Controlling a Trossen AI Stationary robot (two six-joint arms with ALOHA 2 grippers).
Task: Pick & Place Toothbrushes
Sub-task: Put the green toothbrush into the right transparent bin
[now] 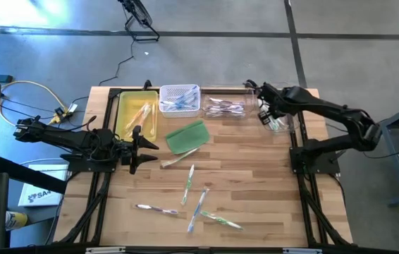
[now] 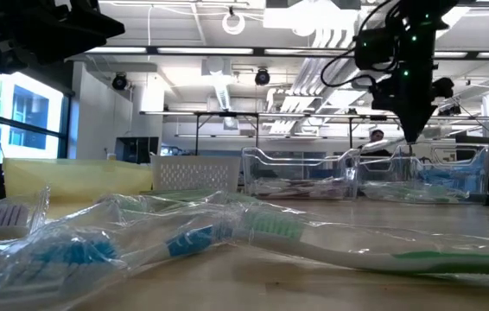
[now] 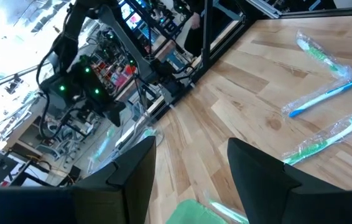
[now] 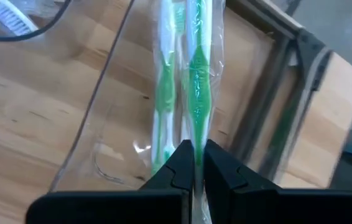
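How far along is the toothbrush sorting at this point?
Done: brushes already lie in the yellow tray, white basket and clear bin. In hand: the right gripper is shut on a wrapped green toothbrush over the far-right clear bin. Left: loose toothbrushes on the table; left gripper open by the green pad.

**Right tool clamps a wrapped green toothbrush over a clear bin**

The right tool [image 4: 194, 163] has its 2 dark fingers [image 4: 175, 171] pinched tight on a green toothbrush [image 4: 198, 74] in a clear shiny wrapper, the handle running straight away from the fingertips. Just beside it lies a 2nd green-and-white toothbrush [image 4: 163, 81], also wrapped, inside a clear plastic bin [image 4: 92, 134] whose curved wall crosses the wooden table [image 4: 20, 81]. White bristles [image 4: 5, 15] of another brush show at one corner. A dark metal frame [image 4: 288, 93] runs along the table's edge.
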